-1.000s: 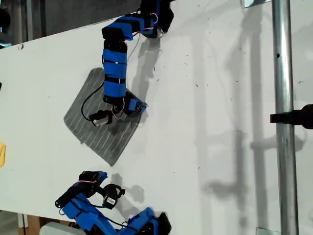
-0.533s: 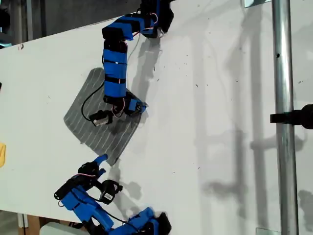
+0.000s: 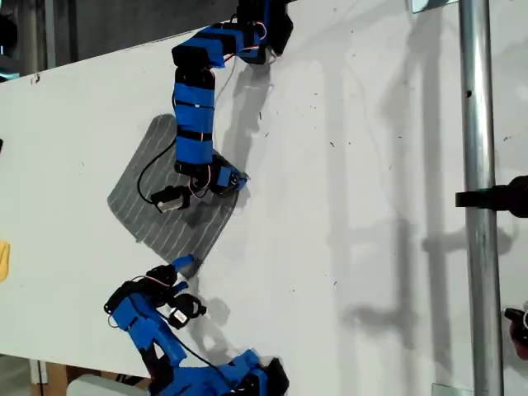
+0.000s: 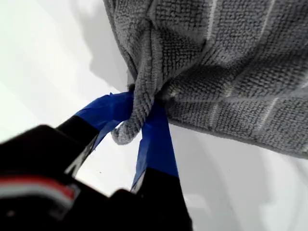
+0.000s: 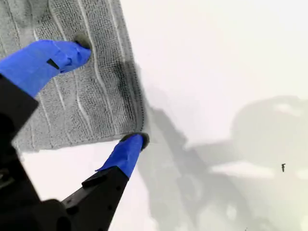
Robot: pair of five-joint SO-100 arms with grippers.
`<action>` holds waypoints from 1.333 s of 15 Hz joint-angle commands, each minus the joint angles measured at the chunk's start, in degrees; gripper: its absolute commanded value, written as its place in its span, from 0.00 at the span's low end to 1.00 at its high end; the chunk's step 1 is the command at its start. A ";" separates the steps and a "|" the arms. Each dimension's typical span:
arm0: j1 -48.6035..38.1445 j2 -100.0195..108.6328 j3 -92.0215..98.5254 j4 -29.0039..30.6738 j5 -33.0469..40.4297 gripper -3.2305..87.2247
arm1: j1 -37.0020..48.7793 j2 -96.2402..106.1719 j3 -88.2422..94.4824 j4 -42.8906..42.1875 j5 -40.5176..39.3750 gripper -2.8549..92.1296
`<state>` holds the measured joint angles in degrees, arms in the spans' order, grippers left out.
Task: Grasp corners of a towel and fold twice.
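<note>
The dark grey striped towel [image 3: 153, 210] lies flat on the white table [image 3: 355, 165], toward the exterior view's left. My first gripper [image 3: 237, 181] comes from the arm at the exterior view's top. It is shut on one bunched corner [image 4: 127, 130] of the towel [image 4: 216, 72], which is pinched between its blue fingers [image 4: 156, 139]. My second gripper [image 3: 186, 264] reaches from the exterior view's bottom. It stands open over another corner [image 5: 139, 130], with one fingertip [image 5: 72, 50] on the towel [image 5: 82, 101] and the other at the cloth's edge.
A small yellow thing [image 3: 3, 260] sits at the exterior view's left edge. A vertical metal pole [image 3: 478, 124] with a black clamp [image 3: 499, 198] stands at the exterior view's right. Bare white table lies between the towel and the pole.
The second arm has swung up from the exterior view's bottom edge, bringing its gripper onto the towel's lower corner. The first arm has stayed still.
</note>
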<state>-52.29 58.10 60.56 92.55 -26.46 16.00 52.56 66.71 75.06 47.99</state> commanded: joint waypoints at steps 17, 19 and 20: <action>1.14 -6.68 -9.58 2.99 -2.29 0.02 | -2.46 4.75 1.41 -0.53 1.76 0.03; 4.66 -0.88 -5.98 3.60 -4.57 0.00 | -4.39 8.26 2.29 0.35 2.90 0.03; 6.94 1.93 -4.22 3.78 -5.80 0.00 | -5.36 10.02 3.43 0.53 3.69 0.03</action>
<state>-48.52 52.47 55.55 95.01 -30.85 12.48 56.78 70.22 74.62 50.62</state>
